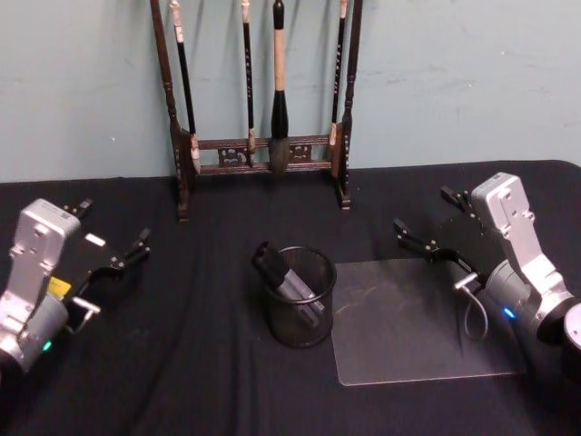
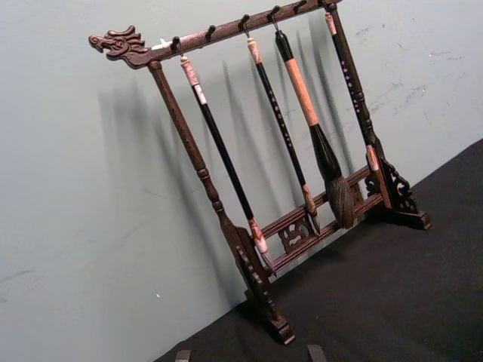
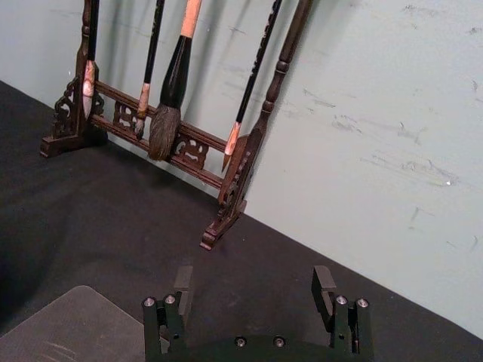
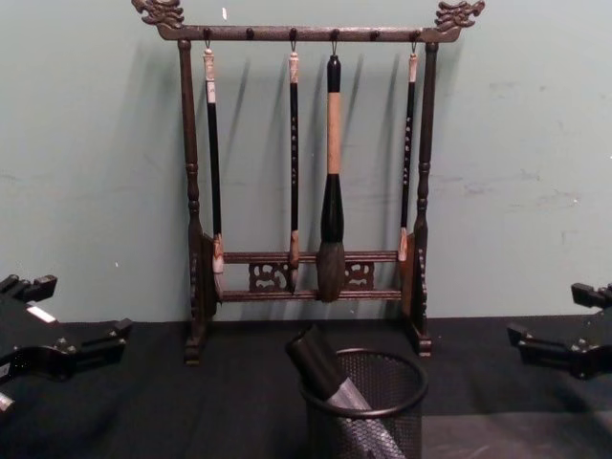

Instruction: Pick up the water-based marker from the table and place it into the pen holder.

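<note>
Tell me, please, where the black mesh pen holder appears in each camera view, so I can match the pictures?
Head view: pen holder at lower centre on the black cloth, a marker leaning inside.
Chest view: bottom centre, cut by the lower edge.
Left wrist view: not in it.
Right wrist view: not in it.
Shared landmark: the wooden brush rack against the wall.

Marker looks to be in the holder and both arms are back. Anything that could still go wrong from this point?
1. The marker leans in the pen holder, its cap above the rim; a knock might tip the light mesh cup.
2. The holder sits by the clear mat; the open right gripper hovers over that mat's far edge and could clip the holder if it swings inward.
3. The open left gripper is apart, so it poses little risk.
</note>
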Motion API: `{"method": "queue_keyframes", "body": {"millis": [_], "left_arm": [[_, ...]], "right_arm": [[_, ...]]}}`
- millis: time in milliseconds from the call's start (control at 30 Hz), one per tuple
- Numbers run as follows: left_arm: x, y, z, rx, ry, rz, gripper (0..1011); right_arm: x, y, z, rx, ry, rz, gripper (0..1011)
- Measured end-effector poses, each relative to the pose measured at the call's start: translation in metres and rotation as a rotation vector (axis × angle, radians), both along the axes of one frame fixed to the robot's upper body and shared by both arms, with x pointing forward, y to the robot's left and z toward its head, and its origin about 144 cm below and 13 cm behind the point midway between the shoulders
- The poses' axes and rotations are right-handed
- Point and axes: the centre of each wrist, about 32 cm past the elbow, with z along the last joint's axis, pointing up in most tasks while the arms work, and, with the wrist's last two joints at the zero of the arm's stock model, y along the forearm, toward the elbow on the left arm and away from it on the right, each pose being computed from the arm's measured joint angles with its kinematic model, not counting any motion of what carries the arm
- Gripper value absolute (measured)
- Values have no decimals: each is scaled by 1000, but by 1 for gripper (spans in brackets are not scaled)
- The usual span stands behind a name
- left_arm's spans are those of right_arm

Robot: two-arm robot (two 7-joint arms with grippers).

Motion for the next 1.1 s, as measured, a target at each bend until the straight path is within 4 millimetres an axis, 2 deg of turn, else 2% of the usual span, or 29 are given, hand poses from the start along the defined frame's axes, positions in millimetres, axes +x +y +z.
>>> {"method": "queue_keyframes", "body": {"millis": [1100], "left_arm": [[0, 0, 0, 0, 0, 0, 1001]], "right_arm": [[0, 0, 0, 0, 0, 0, 1002]]}}
